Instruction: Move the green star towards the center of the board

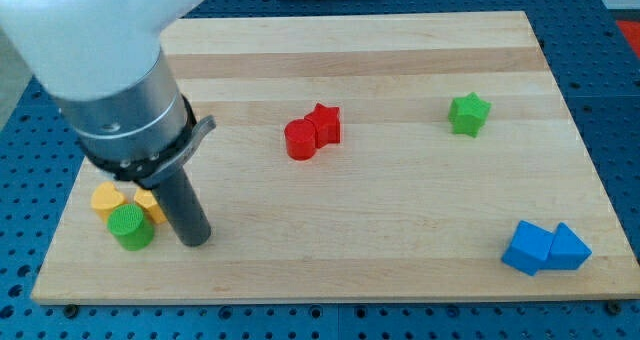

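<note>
The task looks barely begun, as I judge it: my tip [195, 240] rests at the view's lower left, well apart from the green star [469, 113], which sits toward the view's upper right, well off the centre of the wooden board [400, 230]. There are no jaws on this arm; it ends in a plain rod that holds nothing and touches no block that I can make out. What is left is nearly everything: bring the tip across the board to the far right side of the star, then push it toward the view's left and a little downward to the middle.

Counting from near to far, taking the star as landmark. Nearest the view's bottom, below the star, to its right, are two blue blocks, touching each other. Far to the star's lower left, one green cylinder [131, 226] lies just left of my tip, and behind it are two yellow blocks [108, 197], shapes unclear, one partly hidden by the rod. Left of the star, near the board's middle, are two red blocks [312, 132], a cylinder and a star, touching. Then the one green star itself.
</note>
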